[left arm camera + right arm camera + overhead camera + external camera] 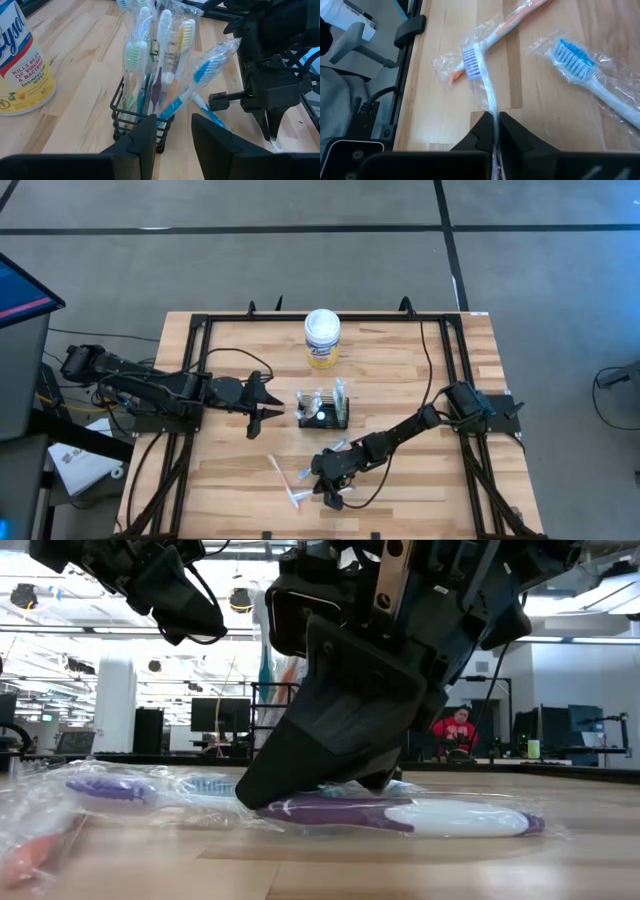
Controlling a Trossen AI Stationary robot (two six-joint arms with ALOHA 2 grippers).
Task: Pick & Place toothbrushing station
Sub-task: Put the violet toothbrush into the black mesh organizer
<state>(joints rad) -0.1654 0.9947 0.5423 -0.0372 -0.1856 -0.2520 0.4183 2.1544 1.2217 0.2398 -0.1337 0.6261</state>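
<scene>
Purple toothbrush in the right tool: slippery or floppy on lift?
Likely slippery: the right tool is shut on the purple toothbrush through a loose clear wrapper, which may slide. The handle looks rigid, so probably no droop. Gripped near its middle, it may still pivot.

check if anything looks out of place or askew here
Several wrapped toothbrushes lie loose on the table's front, outside the wire-mesh holder. The right hand is shut on one, purple-bristled. One blue brush leans askew against the holder.

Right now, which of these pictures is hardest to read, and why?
The low view: the right claw looms dark against bright ceiling lights, and the plastic wrap nearest the camera blurs. The left wrist view shows glare on the wrapped toothbrushes.
</scene>
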